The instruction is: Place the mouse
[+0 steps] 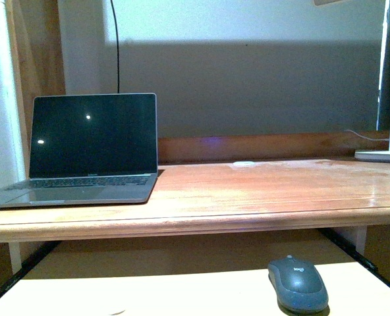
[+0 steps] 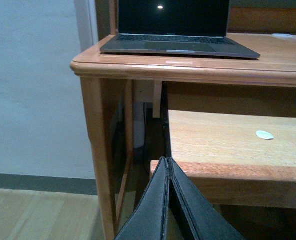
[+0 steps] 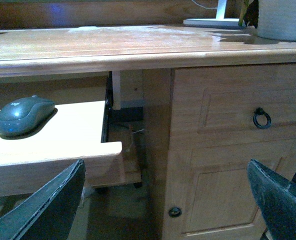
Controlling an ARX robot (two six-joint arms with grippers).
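Right tool (image 3: 164, 167) wide, apparently clear of mouse (image 3: 24, 116)

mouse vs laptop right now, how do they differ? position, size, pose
Level: the mouse lies on the lower pull-out shelf; the laptop sits on the desk top above. Side, front view: mouse right, laptop left. Shape: mouse small and rounded; laptop far larger, flat, lid open, screen dark. Both are grey, neither is held.

Dark grey jaws, flat and tapered, matte finish
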